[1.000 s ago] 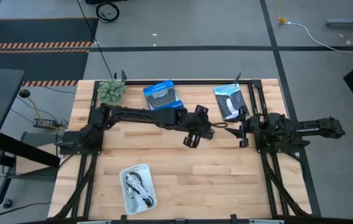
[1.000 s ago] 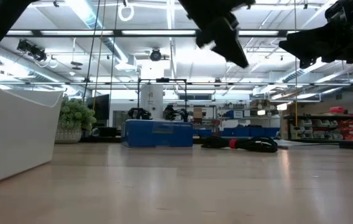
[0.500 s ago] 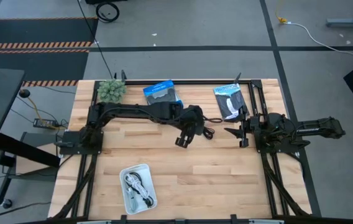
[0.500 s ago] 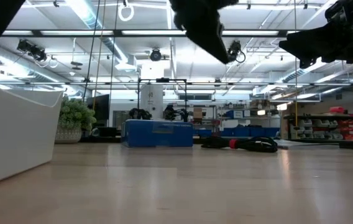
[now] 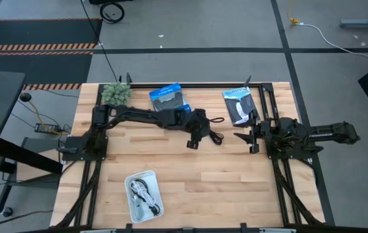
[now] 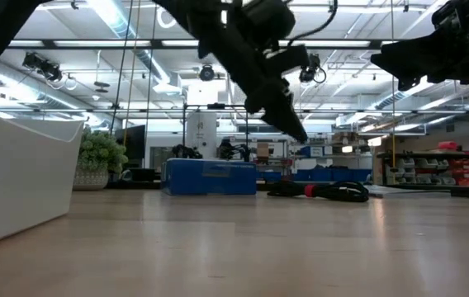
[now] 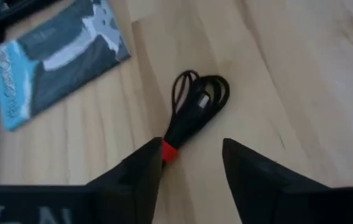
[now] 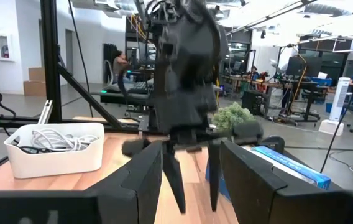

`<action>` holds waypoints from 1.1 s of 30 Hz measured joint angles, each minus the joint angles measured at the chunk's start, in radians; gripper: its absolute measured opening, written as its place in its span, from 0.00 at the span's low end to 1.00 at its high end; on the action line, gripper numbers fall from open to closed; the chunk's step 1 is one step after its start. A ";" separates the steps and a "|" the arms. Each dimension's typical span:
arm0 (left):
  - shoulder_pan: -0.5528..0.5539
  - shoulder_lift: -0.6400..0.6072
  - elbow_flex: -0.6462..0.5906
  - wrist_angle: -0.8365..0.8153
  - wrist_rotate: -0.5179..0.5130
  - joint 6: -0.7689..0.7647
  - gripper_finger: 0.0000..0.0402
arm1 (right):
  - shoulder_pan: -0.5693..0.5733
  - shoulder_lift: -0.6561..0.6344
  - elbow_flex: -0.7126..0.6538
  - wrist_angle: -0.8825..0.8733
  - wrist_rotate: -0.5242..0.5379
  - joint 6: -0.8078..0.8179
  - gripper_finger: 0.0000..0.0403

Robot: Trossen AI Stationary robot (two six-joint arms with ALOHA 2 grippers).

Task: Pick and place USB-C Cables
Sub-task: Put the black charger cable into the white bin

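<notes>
A black coiled USB-C cable with a red band (image 7: 195, 107) lies flat on the wooden table near its middle; it also shows in the high view (image 5: 215, 137) and the low view (image 6: 321, 190). My left gripper (image 7: 192, 167) is open and empty. It hovers above the table just short of the cable's red-banded end, its fingers slanting down toward the cable (image 6: 292, 128). A white tray (image 5: 144, 194) near the front edge holds white and black cable bundles (image 8: 52, 140). My right gripper (image 5: 252, 136) waits open at the table's right, clear of everything.
A blue box (image 5: 170, 98) and a small green plant (image 5: 116, 94) stand at the far edge. A flat black-and-blue packet (image 5: 239, 105) lies at the far right, close to the cable (image 7: 52, 56). Bare wood lies between the cable and the tray.
My left gripper has come down from high above the table toward the red-and-black cable, drawing back a little toward the table's left and tipping its fingers downward. The cable has stayed where it was.
</notes>
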 joint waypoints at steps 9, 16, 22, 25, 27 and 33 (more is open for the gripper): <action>0.038 0.013 -0.067 0.131 0.002 -0.103 0.49 | 0.000 0.000 0.000 0.000 0.000 0.000 0.42; 0.033 0.081 -0.057 0.230 0.002 -0.104 0.45 | 0.000 0.001 0.000 0.002 -0.002 0.000 0.42; 0.034 0.158 0.020 0.256 0.001 -0.066 0.44 | 0.000 0.007 0.000 0.000 -0.001 0.000 0.42; 0.034 0.184 0.051 0.255 0.005 -0.025 0.44 | 0.000 0.008 0.000 0.000 0.001 0.000 0.42; 0.034 0.186 0.055 0.251 0.025 -0.003 0.44 | 0.000 0.008 0.000 0.000 -0.002 0.000 0.42; 0.051 0.201 0.057 0.254 0.143 -0.007 0.44 | 0.000 0.008 0.000 0.000 0.000 0.000 0.42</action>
